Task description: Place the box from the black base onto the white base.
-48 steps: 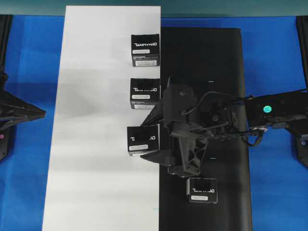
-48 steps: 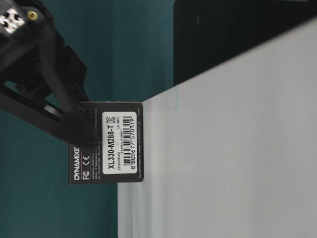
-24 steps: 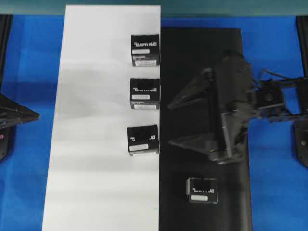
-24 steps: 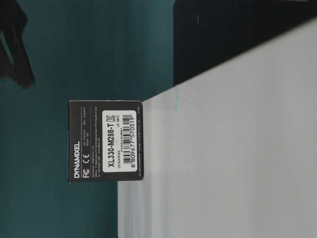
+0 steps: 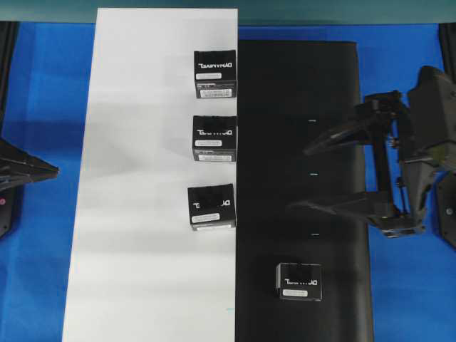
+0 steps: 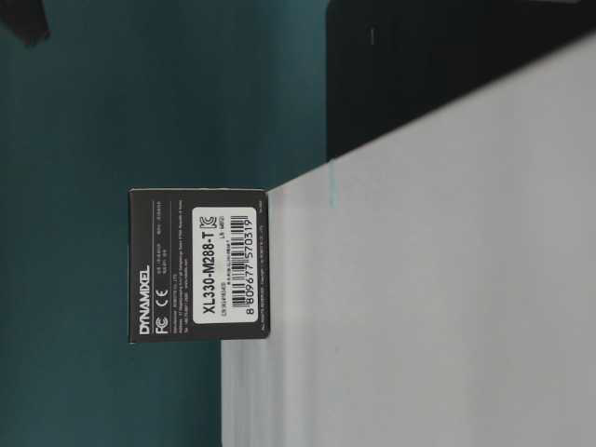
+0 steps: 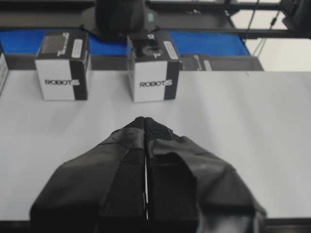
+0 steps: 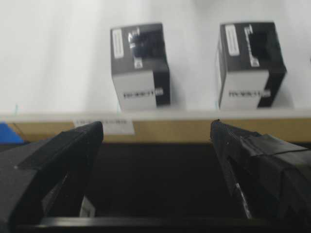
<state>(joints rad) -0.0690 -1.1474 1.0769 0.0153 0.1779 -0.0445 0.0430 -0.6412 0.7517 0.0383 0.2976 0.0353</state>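
One box (image 5: 299, 281) lies on the black base (image 5: 299, 92), near its front end. Three identical boxes (image 5: 215, 73) (image 5: 214, 138) (image 5: 211, 206) stand in a row on the white base (image 5: 142, 178), along the edge where it meets the black one. My right gripper (image 5: 298, 179) is open and empty, above the right part of the black base, jaws pointing at the row. The right wrist view shows its gripper (image 8: 156, 128) with jaws wide apart and two boxes (image 8: 140, 68) (image 8: 250, 65) beyond. My left gripper (image 5: 53, 169) is shut and empty at the far left; in its wrist view (image 7: 146, 120) the jaws are pressed together.
Blue table (image 5: 43, 85) surrounds both sheets. The right arm's body (image 5: 427, 135) hangs over the black base's right edge. The table-level view shows the frontmost box of the row (image 6: 200, 265) on the white base (image 6: 419, 298), no gripper near it.
My right gripper has let go of the frontmost box in the row on the white base and drawn back to the right over the black base, jaws open. The left arm stays put.
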